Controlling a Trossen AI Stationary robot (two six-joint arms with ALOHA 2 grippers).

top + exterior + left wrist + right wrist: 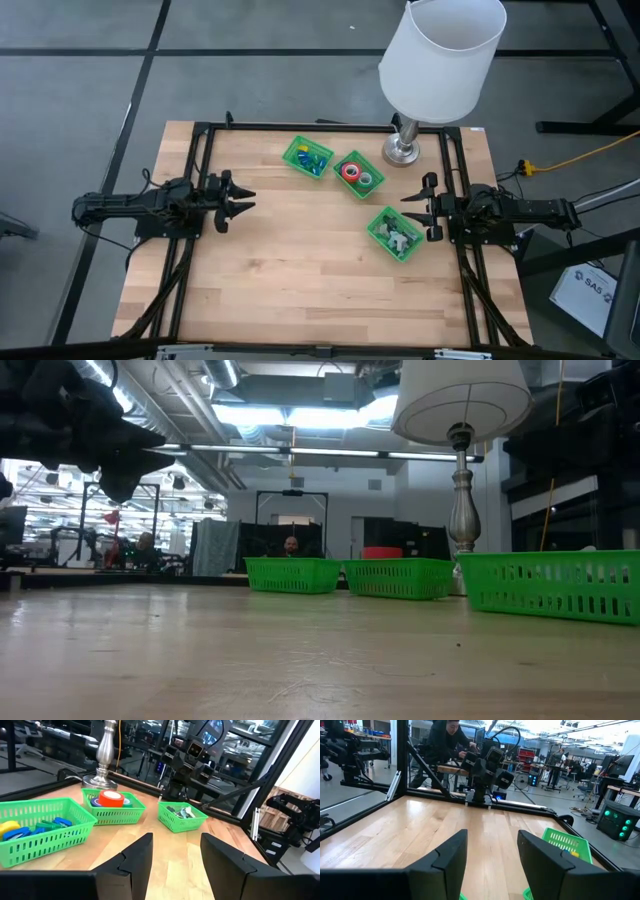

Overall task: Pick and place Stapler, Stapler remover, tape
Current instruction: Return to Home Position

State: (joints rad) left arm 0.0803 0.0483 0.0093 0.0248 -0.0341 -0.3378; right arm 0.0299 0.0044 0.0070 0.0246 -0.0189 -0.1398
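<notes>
Three green plastic mesh baskets sit in a slanting row by the white-shaded, silver-based lamp (403, 150); the middle basket (115, 815), just beside the lamp base, holds the red roll of tape (350, 170); the right-hand basket holds grey staple removers (400, 238); beside it the right gripper (410, 207), and across open wooden table (300, 290) the left gripper (243, 200), hang just inside the black side rails (195, 250); both jaws are spread, pinching nothing.

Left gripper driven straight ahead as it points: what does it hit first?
Over bare table, the left gripper likely meets the right gripper first; it is too high to touch the staple-remover basket.
</notes>
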